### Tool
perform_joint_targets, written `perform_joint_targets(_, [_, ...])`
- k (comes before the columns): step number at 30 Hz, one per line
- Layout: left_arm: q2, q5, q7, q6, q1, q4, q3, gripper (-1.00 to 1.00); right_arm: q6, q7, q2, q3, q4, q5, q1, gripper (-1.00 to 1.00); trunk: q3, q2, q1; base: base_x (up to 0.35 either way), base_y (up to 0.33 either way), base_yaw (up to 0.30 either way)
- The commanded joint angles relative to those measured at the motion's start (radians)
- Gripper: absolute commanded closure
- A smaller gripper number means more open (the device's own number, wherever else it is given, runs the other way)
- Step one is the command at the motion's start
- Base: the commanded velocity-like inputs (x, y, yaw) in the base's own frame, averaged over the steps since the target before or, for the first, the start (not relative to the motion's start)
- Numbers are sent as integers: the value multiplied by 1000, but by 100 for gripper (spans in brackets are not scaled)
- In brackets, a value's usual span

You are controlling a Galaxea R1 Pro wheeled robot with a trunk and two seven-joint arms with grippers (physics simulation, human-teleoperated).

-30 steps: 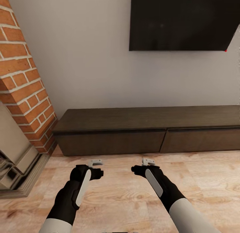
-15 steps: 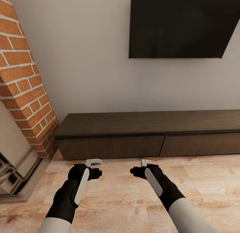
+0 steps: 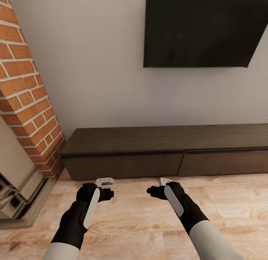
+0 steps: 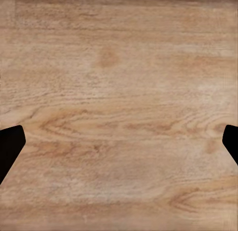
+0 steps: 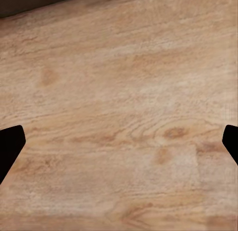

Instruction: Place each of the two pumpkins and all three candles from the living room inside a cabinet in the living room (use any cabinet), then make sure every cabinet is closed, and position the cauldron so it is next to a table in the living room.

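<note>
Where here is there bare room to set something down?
The top of the long low dark-brown wooden cabinet is bare along its whole visible length. So is the light wooden floor before it. It is tightest beside the red brick fireplace column.

Below both grippers the floor [image 3: 141, 219] is pale wood plank, grain and knots plain, with a soft satin sheen. Beyond them the cabinet [image 3: 163, 148] is dark-brown wood, matt and smooth. The wall [image 3: 96, 73] is flat matt paint, the chimney [image 3: 26, 85] rough red brick, the screen [image 3: 201, 29] dull black.
</note>
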State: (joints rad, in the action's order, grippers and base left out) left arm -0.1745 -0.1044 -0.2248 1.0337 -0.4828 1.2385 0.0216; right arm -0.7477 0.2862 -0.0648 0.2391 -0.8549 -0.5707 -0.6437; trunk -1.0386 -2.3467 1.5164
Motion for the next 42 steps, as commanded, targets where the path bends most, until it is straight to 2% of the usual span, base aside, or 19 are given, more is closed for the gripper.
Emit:
perform_joint_targets(1, [0, -11, -10, 3, 0, 1, 1, -100, -2, 10, 0, 2, -1, -10, -1, -100, 1, 7, -4, 0, 0, -63])
perform_joint_targets(19, [0, -11, -10, 3, 0, -6, 1, -100, -2, 5, 1, 1, -1, -11, -1, -100, 29, 133, -73, 0, 0, -100])
perform_joint_targets(42, [0, -11, -10, 3, -2, -29, 1, -100, 0, 2, 1, -1, -1, -11, -1, -100, 98, 294, -161, 0, 0, -282])
